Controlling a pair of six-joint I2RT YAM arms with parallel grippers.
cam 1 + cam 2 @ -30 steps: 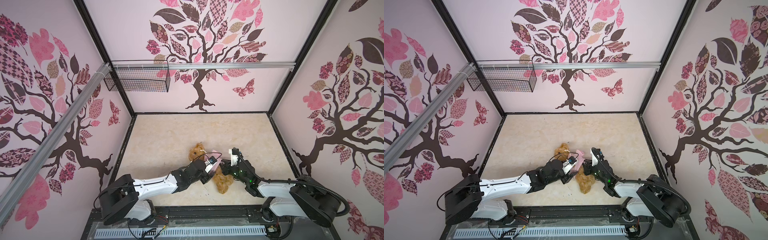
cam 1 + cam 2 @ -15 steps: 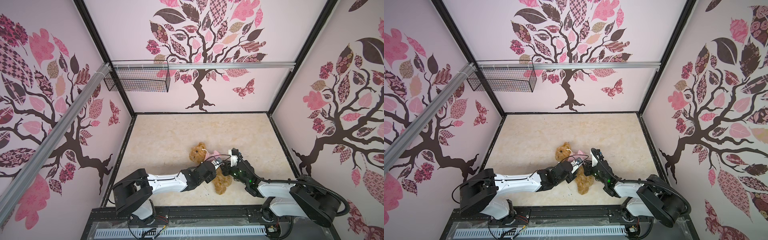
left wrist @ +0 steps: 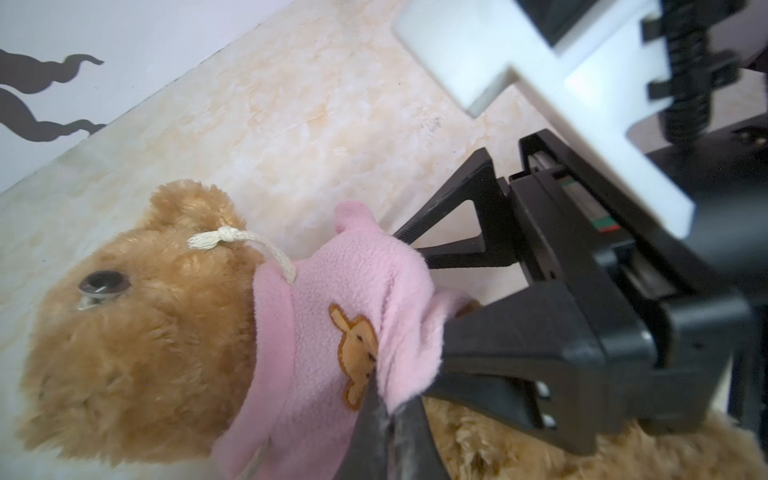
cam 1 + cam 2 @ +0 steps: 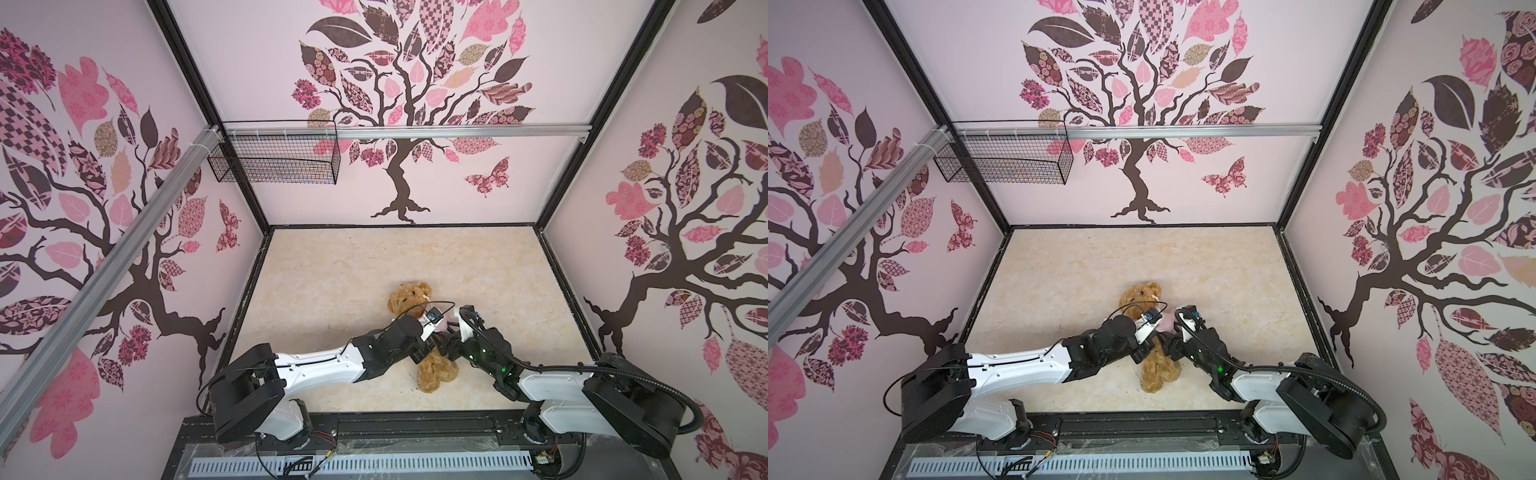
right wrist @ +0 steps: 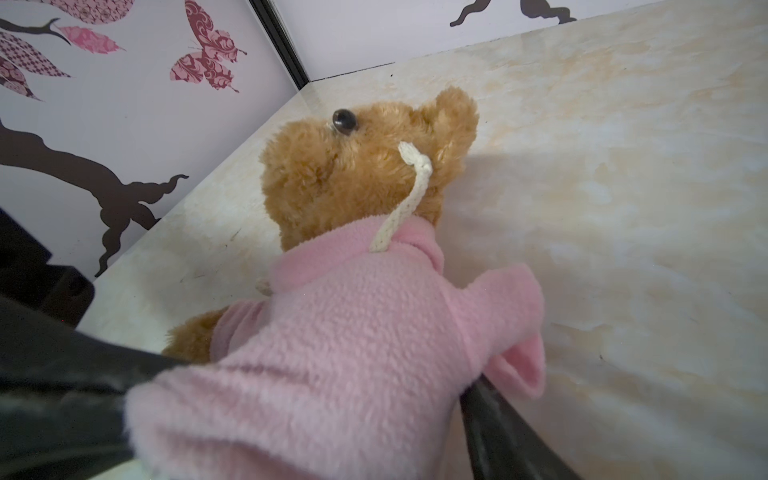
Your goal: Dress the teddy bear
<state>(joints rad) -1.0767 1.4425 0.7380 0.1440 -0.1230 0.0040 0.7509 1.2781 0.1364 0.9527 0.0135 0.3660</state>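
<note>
The teddy bear lies on its back on the floor, head toward the back wall. A pink shirt with an orange bear emblem covers its neck and chest. One brown arm sticks out of a sleeve; the other sleeve hangs limp. My left gripper is shut on the shirt's lower hem, beside the emblem. My right gripper is open, its fingers spread wide on either side of the shirt's other flank. Both arms hide the bear's torso in both top views.
A white drawstring from the collar lies across the bear's head. A wire basket hangs from the rail high on the back wall, at the left. The two wrists crowd together over the bear, near the front edge of the marbled floor.
My left gripper has closed on the shirt hem. My right gripper has gone from nearly shut to wide open, letting go of the fabric. The bear has turned, its head swinging right and its legs slightly left.
</note>
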